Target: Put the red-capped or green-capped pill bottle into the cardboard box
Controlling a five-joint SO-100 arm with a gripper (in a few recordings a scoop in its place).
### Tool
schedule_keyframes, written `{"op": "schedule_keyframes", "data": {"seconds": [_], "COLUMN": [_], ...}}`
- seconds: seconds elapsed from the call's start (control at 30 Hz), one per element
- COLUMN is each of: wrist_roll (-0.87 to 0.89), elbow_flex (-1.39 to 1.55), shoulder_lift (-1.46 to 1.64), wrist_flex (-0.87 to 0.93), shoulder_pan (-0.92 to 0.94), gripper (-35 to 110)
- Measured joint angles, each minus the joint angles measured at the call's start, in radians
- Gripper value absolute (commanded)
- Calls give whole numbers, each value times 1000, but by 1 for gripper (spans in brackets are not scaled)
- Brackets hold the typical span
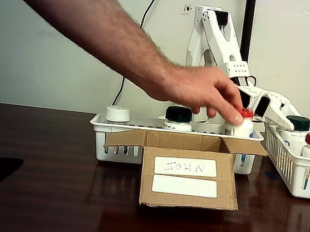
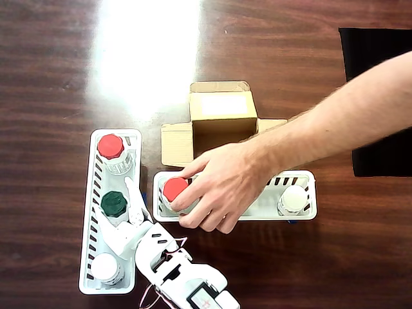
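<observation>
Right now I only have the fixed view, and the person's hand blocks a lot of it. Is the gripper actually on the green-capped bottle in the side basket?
Observer: In the overhead view, the gripper has one finger lying alongside the green-capped bottle, on the side toward the centre basket. I cannot tell whether the jaws enclose it.
Operator: What else sits in that basket?
Observer: The side basket holds three bottles in a row. A red-capped bottle is at the far end, the green one is in the middle, and a white-capped bottle is nearest the arm's base.
</observation>
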Motion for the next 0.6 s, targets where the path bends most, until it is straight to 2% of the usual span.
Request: {"op": "schedule_keyframes", "data": {"seconds": [0.13, 0.2, 0.3, 0.5, 0.53, 0.6], "wrist_roll": [-5, -5, -5, -14, -21, -35], "elbow_flex": [-5, -17, -20, -20, -20, -21], "shoulder_lift": [-26, -29, -29, -12, -3, 44], "wrist_flex": [-20, -23, -23, -12, 2, 74], "shoulder_pan": [18, 21, 23, 25, 25, 25], "gripper": [70, 65, 49, -3, -7, -4]}}
